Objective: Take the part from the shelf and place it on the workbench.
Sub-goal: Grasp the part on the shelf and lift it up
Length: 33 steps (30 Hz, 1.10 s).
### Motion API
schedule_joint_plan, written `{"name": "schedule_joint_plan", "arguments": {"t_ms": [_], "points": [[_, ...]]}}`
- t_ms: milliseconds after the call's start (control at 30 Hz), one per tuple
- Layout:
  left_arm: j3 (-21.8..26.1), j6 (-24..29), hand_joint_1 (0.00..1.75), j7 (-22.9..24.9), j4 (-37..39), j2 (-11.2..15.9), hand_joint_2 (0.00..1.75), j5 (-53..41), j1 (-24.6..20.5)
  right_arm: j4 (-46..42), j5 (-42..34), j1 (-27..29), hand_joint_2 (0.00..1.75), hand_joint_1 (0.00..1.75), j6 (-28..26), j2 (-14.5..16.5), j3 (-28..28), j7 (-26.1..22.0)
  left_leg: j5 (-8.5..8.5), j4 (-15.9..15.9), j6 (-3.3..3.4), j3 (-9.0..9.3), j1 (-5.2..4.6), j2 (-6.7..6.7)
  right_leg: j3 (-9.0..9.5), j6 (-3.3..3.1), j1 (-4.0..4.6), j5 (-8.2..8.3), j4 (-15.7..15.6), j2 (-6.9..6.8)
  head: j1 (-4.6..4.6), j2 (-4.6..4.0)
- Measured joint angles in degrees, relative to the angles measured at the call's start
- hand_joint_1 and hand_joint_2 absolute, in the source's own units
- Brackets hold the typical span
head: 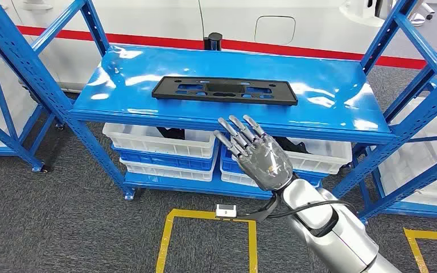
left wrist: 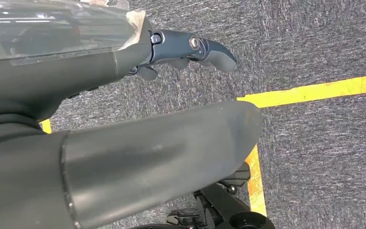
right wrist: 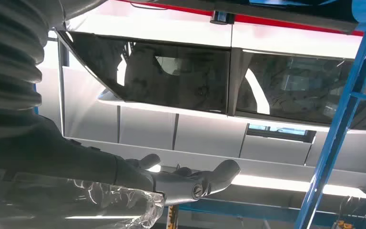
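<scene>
A flat black plastic part with several cut-outs lies lengthwise on the blue shelf top. My right hand is raised in front of the shelf's front edge, below the part and apart from it, its fingers spread and holding nothing. In the right wrist view the same hand reaches out with nothing in it. My left hand hangs over the grey carpet beside my body, its dark fingers holding nothing.
White and blue bins sit on the shelf's lower level. Blue rack uprights stand to both sides. Yellow tape lines mark the carpet. A white vehicle body with a red stripe stands behind.
</scene>
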Motion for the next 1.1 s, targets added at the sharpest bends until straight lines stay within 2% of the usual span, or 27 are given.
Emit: {"name": "schedule_joint_plan", "arguments": {"t_ms": [400, 500, 567, 600, 633, 700, 733, 767, 800, 833, 867, 900, 933, 1000, 1067, 1100], "points": [[0.0, 0.5, 0.00, 1.0, 0.0, 0.0, 0.00, 0.3, -0.1, 1.8, -2.0, -1.0, 1.75, 0.00, -0.3, 0.2, 1.9, -1.7, -0.06, 0.1, 0.09, -0.08, -0.34, -0.04, -0.07, 0.08, -0.34, 0.05, -0.1, 0.00, 0.00, 0.00], [0.0, 0.9, 0.00, 1.0, 0.0, 0.0, 0.00, 0.6, -0.2, 3.0, -2.3, -1.2, 1.75, 0.00, -0.3, 0.7, 2.7, -1.7, -0.17, -0.2, 0.40, -0.08, -0.39, -0.02, -0.12, 0.20, -0.43, -0.01, -0.3, -0.03, -0.02, 0.00], [0.0, 1.3, 0.00, 1.0, -0.1, -0.1, 0.00, 0.7, -0.4, 3.9, -2.4, -1.4, 1.75, 0.00, -0.2, 1.1, 3.2, -1.7, -0.04, -1.0, 0.81, 0.47, -0.01, 0.01, -0.69, 0.40, -0.41, -0.41, 1.1, -0.18, 0.08, 0.00], [0.0, 1.5, 0.00, 0.9, -0.1, -0.1, 0.00, 0.8, -0.4, 4.4, -2.5, -1.6, 1.75, 0.00, -0.2, 1.3, 3.5, -1.7, 0.07, -1.5, 0.98, 0.82, 0.24, 0.05, -1.96, 0.46, -0.41, -1.12, 3.5, -0.27, 0.16, 0.00], [0.0, 1.5, 0.00, 0.9, -0.1, -0.1, 0.00, 0.8, -0.5, 4.9, -2.5, -1.6, 1.75, 0.00, -0.2, 1.4, 3.7, -1.7, 0.08, -1.7, 1.07, 1.04, 0.36, 0.08, -4.16, 0.44, -0.57, -2.12, 7.0, -0.32, 0.26, 0.00], [0.0, 1.6, 0.00, 1.0, -0.1, -0.1, 0.00, 0.8, -0.5, 5.9, -2.5, -1.5, 1.75, 0.00, -0.2, 1.6, 4.3, -1.7, -0.14, -1.8, 1.02, 1.20, 0.50, 0.06, -10.04, 0.62, -0.93, -4.10, 15.3, -0.32, 0.32, 0.00], [0.0, 1.6, 0.00, 1.0, -0.1, -0.2, 0.00, 0.8, -0.5, 6.3, -2.5, -1.4, 1.75, 0.00, -0.2, 1.6, 4.5, -1.7, -0.35, -1.8, 0.87, 1.34, 0.59, -0.02, -12.40, 1.02, -1.19, -4.06, 17.8, -0.32, 0.33, 0.00], [0.0, 1.6, 0.00, 1.0, -0.1, -0.2, 0.00, 0.8, -0.4, 6.7, -2.5, -1.4, 1.75, 0.00, -0.2, 1.7, 4.7, -1.7, -0.66, -1.8, 0.61, 1.61, 0.75, -0.13, -13.75, 1.71, -1.48, -2.92, 18.1, -0.33, 0.31, 0.00], [0.0, 1.6, 0.00, 1.0, -0.1, -0.2, 0.00, 0.8, -0.4, 6.9, -2.6, -1.3, 1.75, 0.00, -0.2, 1.7, 4.9, -1.7, -1.05, -1.8, 0.25, 2.05, 0.99, -0.24, -13.88, 2.64, -1.79, -0.73, 16.0, -0.37, 0.32, 0.00], [0.0, 1.6, 0.00, 1.0, -0.1, -0.2, 0.00, 0.8, -0.4, 7.2, -2.7, -1.3, 1.75, 0.00, -0.2, 1.7, 5.1, -1.6, -1.55, -1.8, -0.24, 2.52, 1.19, -0.34, -13.07, 3.69, -2.17, 2.17, 12.0, -0.50, 0.36, 0.00], [0.0, 1.7, 0.00, 1.0, 0.0, -0.1, 0.00, 0.8, -0.4, 7.5, -2.8, -1.3, 1.75, 0.00, -0.2, 1.7, 5.3, -1.6, -2.11, -1.7, -0.80, 2.92, 1.24, -0.40, -12.02, 4.42, -2.38, 4.51, 8.3, -0.72, 0.48, 0.00], [0.1, 1.9, 0.00, 1.0, 0.1, 0.0, 0.00, 0.7, -0.4, 7.8, -3.0, -1.2, 1.75, 0.00, -0.2, 1.8, 5.4, -1.6, -2.66, -1.7, -1.34, 3.17, 1.23, -0.43, -11.07, 4.37, -2.52, 6.00, 5.4, -0.81, 0.55, 0.00], [0.1, 2.1, 0.00, 1.1, 0.1, 0.1, 0.00, 0.7, -0.5, 8.1, -3.1, -1.2, 1.75, 0.00, -0.3, 1.9, 5.6, -1.5, -3.11, -1.7, -1.85, 3.35, 1.14, -0.43, -10.51, 3.77, -2.47, 6.51, 4.0, -0.89, 0.53, 0.00], [0.1, 2.6, 0.00, 1.1, 0.2, 0.1, 0.00, 0.6, -0.5, 8.5, -3.2, -1.2, 1.75, 0.00, -0.4, 2.1, 5.8, -1.5, -3.79, -2.2, -2.63, 3.92, 1.23, -0.34, -10.08, 1.62, -2.18, 5.68, 3.8, -0.62, 0.32, 0.00], [0.1, 2.8, 0.00, 1.1, 0.1, 0.1, 0.00, 0.6, -0.7, 8.7, -3.3, -1.5, 1.75, 0.00, -0.4, 2.3, 5.8, -1.4, -4.31, -1.7, -3.11, 4.26, 1.55, 0.07, -9.11, 0.12, -2.15, 4.81, 3.7, -0.32, 0.07, 0.00], [0.1, 3.0, 0.00, 1.1, 0.1, 0.1, 0.00, 0.6, -0.8, 8.8, -3.4, -1.7, 1.75, 0.00, -0.4, 2.4, 5.8, -1.3, -4.67, 0.3, -3.21, 3.30, 1.61, 0.34, -8.36, -0.55, -2.13, 4.29, 3.6, -0.21, -0.11, 0.00]]}}
